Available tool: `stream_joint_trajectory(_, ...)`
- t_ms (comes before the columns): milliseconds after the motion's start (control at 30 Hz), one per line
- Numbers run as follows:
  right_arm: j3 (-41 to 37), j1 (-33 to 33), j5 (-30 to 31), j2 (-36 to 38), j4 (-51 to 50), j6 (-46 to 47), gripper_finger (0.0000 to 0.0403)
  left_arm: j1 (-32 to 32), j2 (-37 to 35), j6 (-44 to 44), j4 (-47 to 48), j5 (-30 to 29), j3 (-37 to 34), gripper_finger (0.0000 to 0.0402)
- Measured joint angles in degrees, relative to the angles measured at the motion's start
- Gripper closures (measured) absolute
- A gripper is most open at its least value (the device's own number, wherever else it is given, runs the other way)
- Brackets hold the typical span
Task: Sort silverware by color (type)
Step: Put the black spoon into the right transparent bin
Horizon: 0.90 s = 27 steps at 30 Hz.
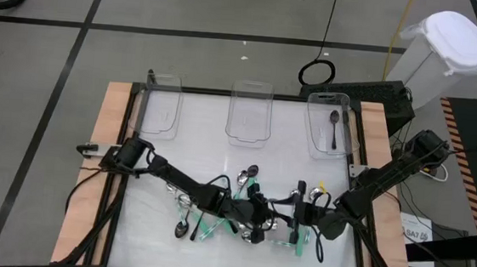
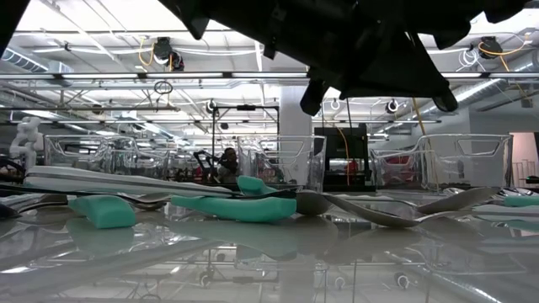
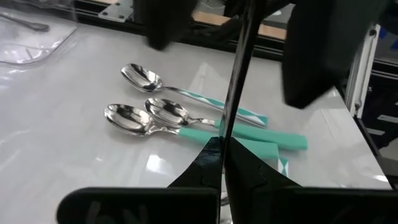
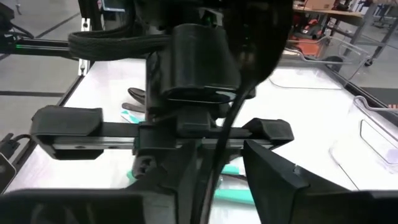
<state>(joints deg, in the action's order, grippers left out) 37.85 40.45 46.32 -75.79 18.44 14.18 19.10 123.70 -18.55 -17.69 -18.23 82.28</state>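
My left gripper (image 1: 260, 210) hangs over the near middle of the table, shut on a dark spoon (image 3: 235, 93). My right gripper (image 1: 299, 208) faces it from the right. It is open, and its two fingers (image 3: 317, 56) stand on either side of the spoon's handle without touching it. Teal-handled spoons (image 3: 186, 118) lie flat on the table below, and more silverware (image 1: 206, 225) is scattered around both grippers. Another dark spoon (image 1: 333, 128) lies in the far right bin. My left gripper pinches the dark spoon's thin handle (image 3: 225, 140) between its two fingers, coming nearly level from the table's left. The handle sticks out past the fingertips toward my right gripper. The spoon is lifted clear of the table. Which end is held cannot be told.
Three clear plastic bins (image 1: 250, 113) stand in a row along the far edge; the left one (image 1: 160, 106) and the middle one show nothing inside. Wooden strips (image 1: 106, 140) border the white table at left and right. Loose spoons crowd the near middle under the arms.
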Motion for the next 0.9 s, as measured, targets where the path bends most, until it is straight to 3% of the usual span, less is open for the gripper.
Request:
stream_joint_trajectory(400, 0.00, 0.00, 0.60, 0.04, 0.14, -0.88, 0.0393, -0.08, 0.02, -0.38, 0.06, -0.54, 0.00, 0.0395)
stream_joint_trajectory(900, 0.00, 0.00, 0.09, 1.11, -0.95, -1.28, 0.0398, -0.01, 0.06, -1.40, -0.03, -0.52, 0.00, 0.0381)
